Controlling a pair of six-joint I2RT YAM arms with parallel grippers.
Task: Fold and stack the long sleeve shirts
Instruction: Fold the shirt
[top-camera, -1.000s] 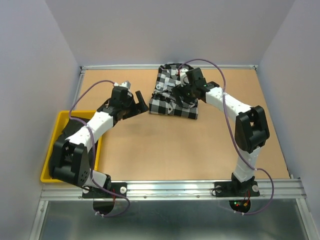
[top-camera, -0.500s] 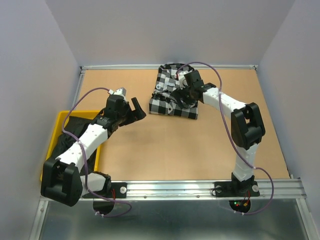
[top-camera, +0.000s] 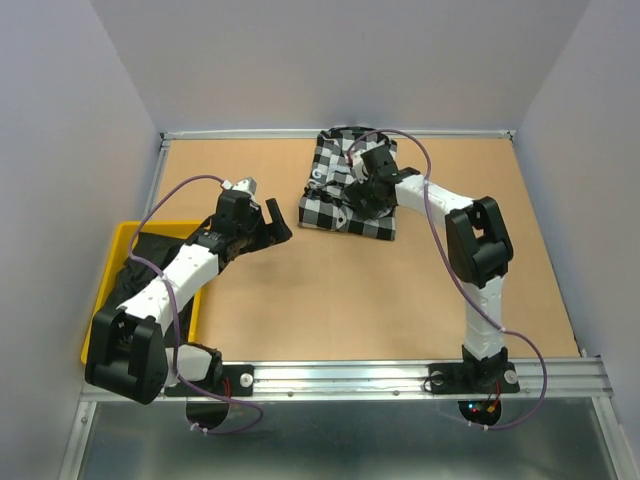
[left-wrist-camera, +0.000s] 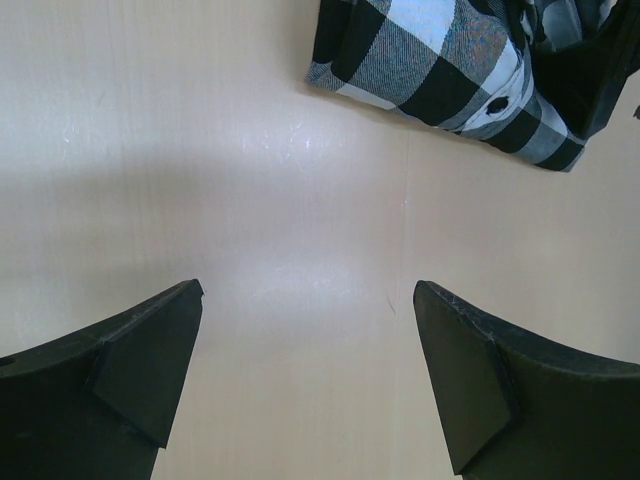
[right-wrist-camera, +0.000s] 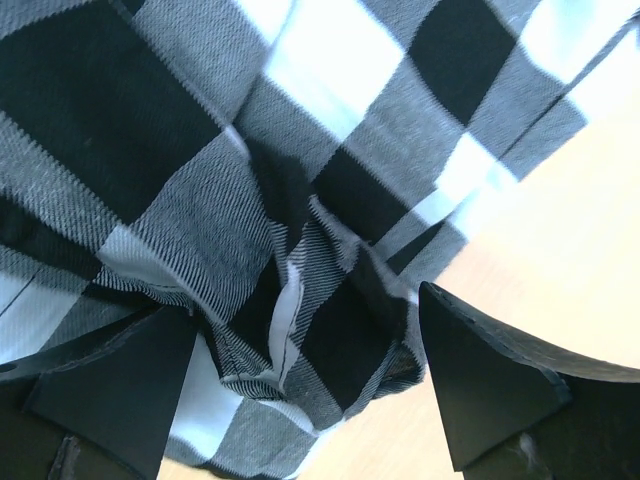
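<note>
The black-and-white check shirt (top-camera: 335, 185) lies folded at the far middle of the table; it also shows in the left wrist view (left-wrist-camera: 440, 70) and fills the right wrist view (right-wrist-camera: 250, 200). My right gripper (top-camera: 368, 188) is open, low over the shirt's folds, its jaws apart around a bunched cuff with nothing pinched. My left gripper (top-camera: 276, 218) is open and empty above bare table, left of the shirt. The plain black shirt (top-camera: 135, 262) lies in the yellow bin, partly under my left arm.
The yellow bin (top-camera: 100, 310) sits at the table's left edge. A metal rail (top-camera: 350, 375) runs along the near edge by the arm bases. Grey walls stand on three sides.
My left arm has drawn back and its elbow swung down over the bin. My right gripper has moved lower over the check shirt, and its elbow has moved inward.
</note>
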